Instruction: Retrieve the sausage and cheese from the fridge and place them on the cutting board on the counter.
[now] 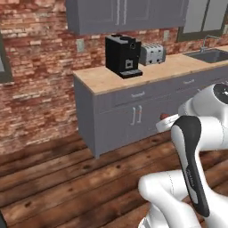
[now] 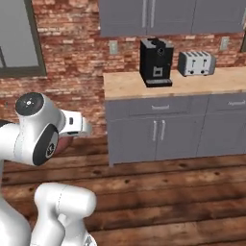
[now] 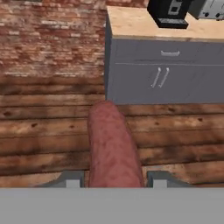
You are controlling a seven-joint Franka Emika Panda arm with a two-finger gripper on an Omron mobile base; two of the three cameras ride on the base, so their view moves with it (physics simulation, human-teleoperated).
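Gripping the sausage [image 3: 113,146] between the two fingers [image 3: 72,179] of the gripper [image 3: 114,180], one dark tip on each side of the reddish-brown link, jaws closed against it. Pointing lengthwise away from the hand, rounded far end aimed at the grey cabinet [image 3: 164,76] below the counter [image 3: 131,24]. Hanging above the wooden floor [image 3: 43,131], well apart from the counter and lower than its top. Showing as a small reddish tip [image 1: 164,116] in the left base view, just past the white forearm, in front of the cabinet doors.

Sitting on the counter [image 1: 107,78], near its left end: a black coffee machine [image 1: 123,55], upright. Standing just beside it on the right, a silver toaster [image 1: 152,54], close to the brick wall [image 1: 40,75]. Lying farther right along the same counter, a dark grey sink [image 1: 211,55] with a tap behind it. Hanging above the counter, grey wall cabinets [image 1: 124,15]. Fixed to the wall left of the coffee machine, a pale outlet plate [image 1: 80,45].

Seen from the right base view: coffee machine [image 2: 155,62] and toaster [image 2: 195,63] side by side on the counter [image 2: 129,84], window frame [image 2: 21,41] well to the left of it. Folded low in front of the counter, the white arm [image 2: 41,129], hand end hidden behind its own joints.
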